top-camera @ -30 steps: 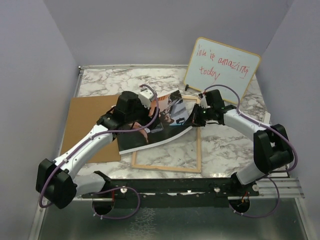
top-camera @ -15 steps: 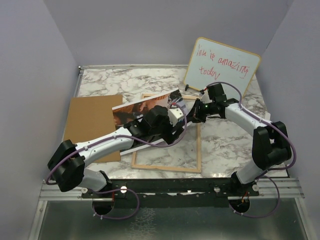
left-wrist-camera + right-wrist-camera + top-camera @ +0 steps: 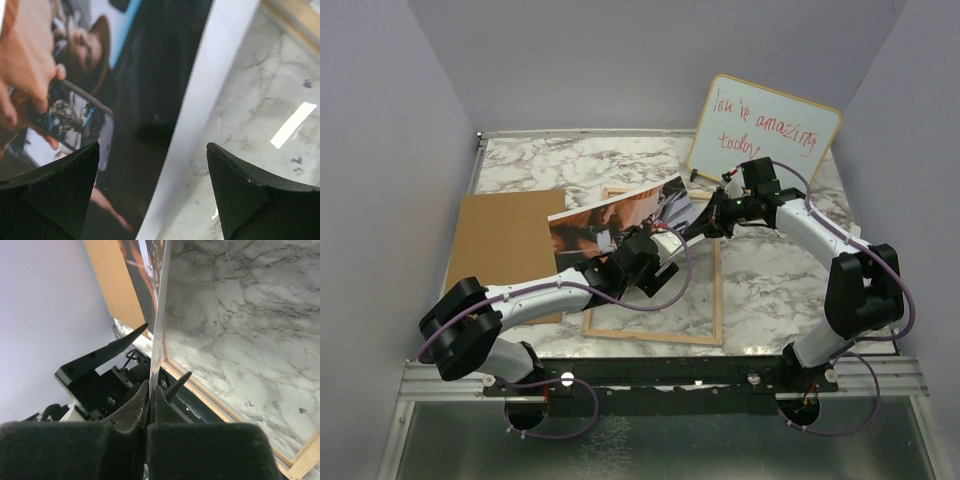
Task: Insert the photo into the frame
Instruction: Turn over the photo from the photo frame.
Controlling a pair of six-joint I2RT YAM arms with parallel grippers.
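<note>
Above the frame (image 3: 660, 335) on the table (image 3: 770, 290), the right tool (image 3: 703, 226) pinches the photo (image 3: 610, 215) by its edge; the left tool (image 3: 152, 150) gapes wide, empty.

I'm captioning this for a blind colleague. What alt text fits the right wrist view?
The right gripper pinches the photo by its edge between closed fingers, so the print runs edge-on away from the camera. Farther along, the open fingers of the left gripper flank it. A brown board lies beyond, with a wood rail of the frame at lower right.
</note>
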